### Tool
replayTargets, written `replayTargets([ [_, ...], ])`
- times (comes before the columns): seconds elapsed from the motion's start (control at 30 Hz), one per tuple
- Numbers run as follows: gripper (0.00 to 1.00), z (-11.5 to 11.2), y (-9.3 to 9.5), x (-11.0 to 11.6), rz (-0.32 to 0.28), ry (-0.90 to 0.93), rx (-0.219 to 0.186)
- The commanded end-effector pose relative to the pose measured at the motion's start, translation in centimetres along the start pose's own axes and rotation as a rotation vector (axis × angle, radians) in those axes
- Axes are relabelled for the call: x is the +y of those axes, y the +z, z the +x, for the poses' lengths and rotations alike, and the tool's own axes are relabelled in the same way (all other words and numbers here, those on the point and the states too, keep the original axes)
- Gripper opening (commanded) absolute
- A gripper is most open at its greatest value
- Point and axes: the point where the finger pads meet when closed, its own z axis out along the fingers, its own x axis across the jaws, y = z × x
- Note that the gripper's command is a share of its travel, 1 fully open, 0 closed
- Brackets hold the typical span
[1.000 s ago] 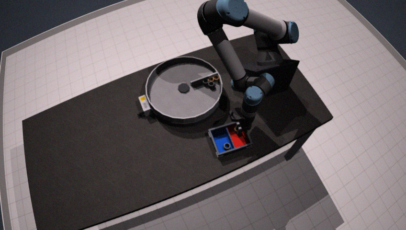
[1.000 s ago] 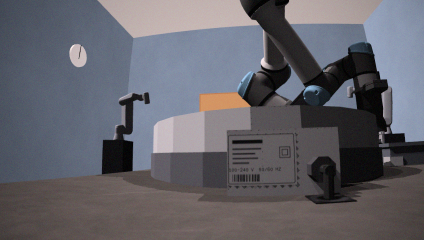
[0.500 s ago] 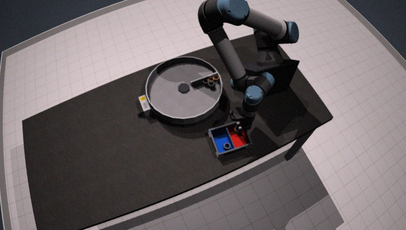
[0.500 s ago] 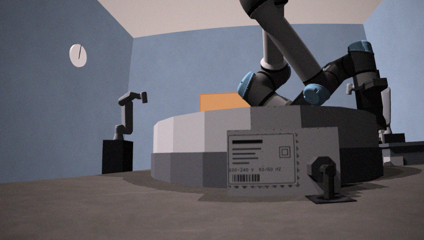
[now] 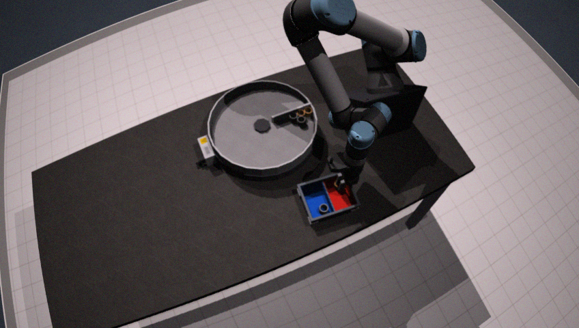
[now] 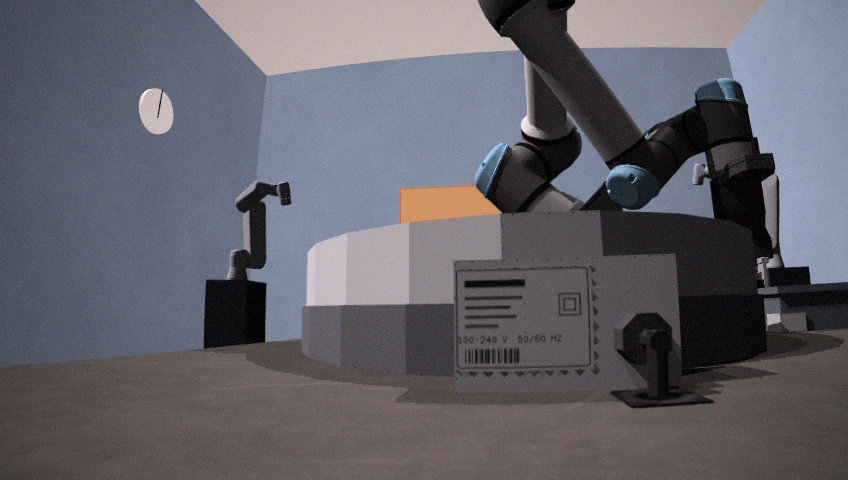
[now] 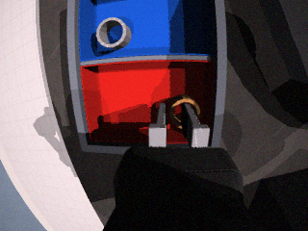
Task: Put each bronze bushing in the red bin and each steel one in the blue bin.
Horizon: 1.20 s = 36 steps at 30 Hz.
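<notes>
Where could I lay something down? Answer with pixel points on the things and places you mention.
Left of the turntable [image 5: 261,167], on the table [image 5: 121,203], or on the turntable away from its divider [image 5: 290,111]. Crowded: the bushings [image 5: 300,119] by that divider, and the red bin [image 5: 340,201] [image 7: 125,87] under the claw [image 5: 340,183] [image 7: 174,114].

Colours and patterns of the bins, turntable, arm and surroundings.
Bins: one compartment blue [image 5: 315,199] [image 7: 144,29], its neighbour red [image 5: 339,200] [image 7: 125,89], within a grey frame [image 5: 330,217] [image 7: 220,72]; a grey bushing [image 5: 321,206] [image 7: 98,34] lies against the blue, a bronze-coloured bushing [image 7: 184,98] against the red. Turntable [image 5: 244,142] [image 6: 368,261]: grey, with a darker hub [image 5: 261,125]; its outer wall shows flat facets in pale to dark grey. Arm [image 5: 325,77] [image 6: 583,95]: grey and black, with light-blue joint caps. Hand [image 7: 174,114]: black, with pale grey fingertips. Label [image 6: 523,318]: grey, printed with dark lines, nested squares and barcode stripes. Floor [image 5: 121,61]: pale, gridded. Table [image 5: 142,211]: dark, faintly mottled.
</notes>
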Motion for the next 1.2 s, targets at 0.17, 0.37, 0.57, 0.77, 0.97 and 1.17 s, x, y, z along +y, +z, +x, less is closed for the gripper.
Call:
replayTargets([
  [0.17,0.42,0.0,-0.5,0.0,0.001,0.000,-0.001],
  [0.37,0.42,0.0,-0.5,0.0,0.001,0.000,-0.001],
  [0.57,0.42,0.0,-0.8,0.0,0.001,0.000,-0.001],
  [0.77,0.42,0.0,-0.9,0.0,0.001,0.000,-0.001],
  [0.97,0.42,0.0,-1.1,0.0,0.001,0.000,-0.001],
  [1.17,0.42,0.0,-2.1,0.0,0.001,0.000,-0.001],
])
